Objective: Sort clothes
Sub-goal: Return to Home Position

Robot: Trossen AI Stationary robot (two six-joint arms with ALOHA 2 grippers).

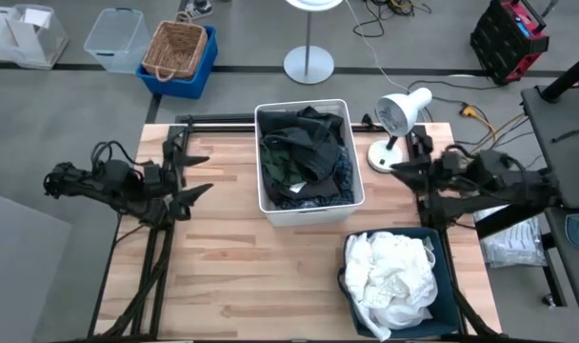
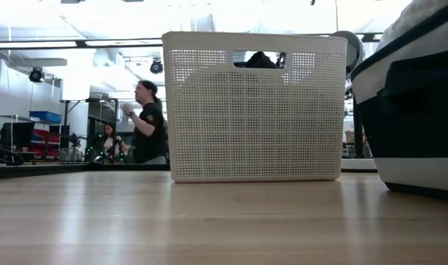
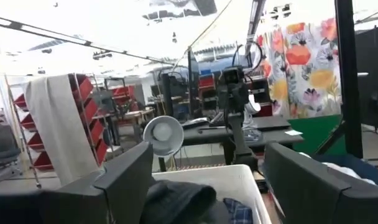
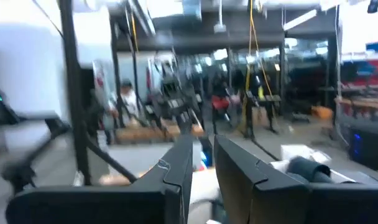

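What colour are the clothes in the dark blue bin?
White, the clothes in the dark blue bin; clearest in the high view.

Grey floor [image 1: 61,143] surrounds the wooden table [image 1: 223,276], with a white desk lamp [image 1: 399,114] at its far edge. Beyond, a wicker basket [image 1: 175,48] sits in a blue crate, and a floral curtain [image 3: 301,68] hangs under bright ceiling lights; a person [image 2: 149,121] stands among workbenches.

My two arms are matte black throughout, jointed and angular, with looped black cables along the left one; each gripper ends in two flat, broad, dark fingers [image 3: 130,180].
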